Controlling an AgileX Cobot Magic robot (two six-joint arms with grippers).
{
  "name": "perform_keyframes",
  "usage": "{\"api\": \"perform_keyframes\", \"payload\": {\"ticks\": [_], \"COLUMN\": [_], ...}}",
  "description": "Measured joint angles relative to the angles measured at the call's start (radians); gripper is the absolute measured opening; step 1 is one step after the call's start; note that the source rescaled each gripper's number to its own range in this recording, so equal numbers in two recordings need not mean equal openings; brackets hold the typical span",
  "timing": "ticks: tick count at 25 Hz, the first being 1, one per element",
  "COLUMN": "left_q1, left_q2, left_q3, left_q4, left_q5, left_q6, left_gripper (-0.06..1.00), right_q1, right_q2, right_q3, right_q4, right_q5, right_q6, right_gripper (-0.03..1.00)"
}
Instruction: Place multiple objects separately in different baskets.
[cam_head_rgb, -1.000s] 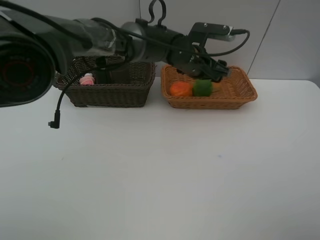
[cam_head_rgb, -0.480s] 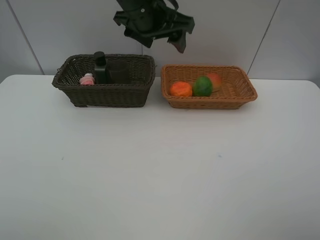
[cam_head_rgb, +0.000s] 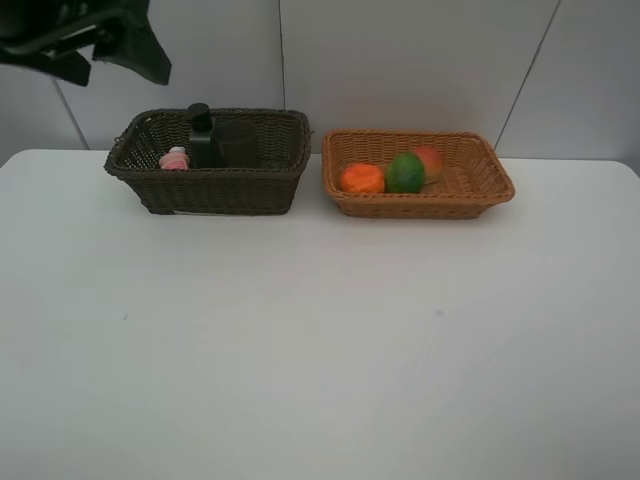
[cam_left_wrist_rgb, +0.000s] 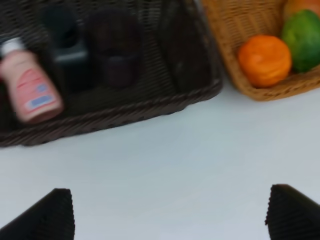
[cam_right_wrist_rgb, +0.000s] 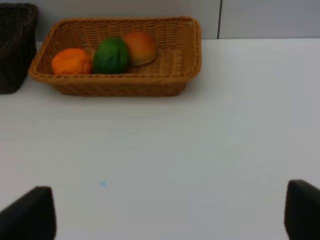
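Two wicker baskets stand side by side at the rear of the white table (cam_head_rgb: 320, 350), in the upper half of the exterior high frame. The dark brown basket (cam_head_rgb: 210, 185), upper left, is the deeper one; the light orange-tan basket (cam_head_rgb: 420, 200), upper centre-right, is shallower.

Contents of the dark brown basket: a small pink bottle (cam_head_rgb: 175, 159) with a white cap, a dark green pump bottle (cam_head_rgb: 202, 135) standing upright, and beside it a dark cup (cam_head_rgb: 238, 143). Contents of the light basket: an orange tangerine (cam_head_rgb: 362, 178), a green round fruit (cam_head_rgb: 405, 173) touching it, and a red-yellow peach (cam_head_rgb: 429, 160) behind the green fruit.

The left wrist view shows the pink bottle (cam_left_wrist_rgb: 31, 87) lying tilted against the basket wall with a label on its side — a detail not readable from above. The pump bottle and cup appear there only as dark blurred shapes; the cup's colour cannot be determined. The right wrist view shows the three fruits in a row along one end of the light basket, with only a corner of the dark basket visible.

The left gripper (cam_left_wrist_rgb: 170, 215) is open and empty, its two fingertips at the lower corners of its frame. The right gripper (cam_right_wrist_rgb: 167, 212) is likewise open and empty. In the exterior high view a dark arm part sits at the upper left corner, cut off by the frame edge; the right arm is out of that view.
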Motion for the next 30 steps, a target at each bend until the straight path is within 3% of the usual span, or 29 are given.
{"api": "perform_keyframes", "payload": {"ticks": [4, 11, 20, 30], "left_q1": [0.049, 0.050, 0.050, 0.050], "left_q2": [-0.219, -0.547, -0.873, -1.117], "left_q3": [0.149, 0.335, 0.552, 0.579], "left_q4": [0.001, 0.001, -0.001, -0.034], "left_q5": [0.025, 0.057, 0.182, 0.236], "left_q6": [0.016, 0.022, 0.048, 0.091], "left_gripper": [0.99, 0.99, 0.99, 0.99], "right_q1": [0.000, 0.000, 0.000, 0.000], "right_q2": [0.000, 0.000, 0.000, 0.000], "right_q3": [0.000, 0.000, 0.000, 0.000], "right_q4": [0.000, 0.000, 0.000, 0.000], "right_q5": [0.000, 0.000, 0.000, 0.000], "right_q6": [0.000, 0.000, 0.000, 0.000], "right_gripper": [0.97, 0.97, 0.97, 0.97]}}
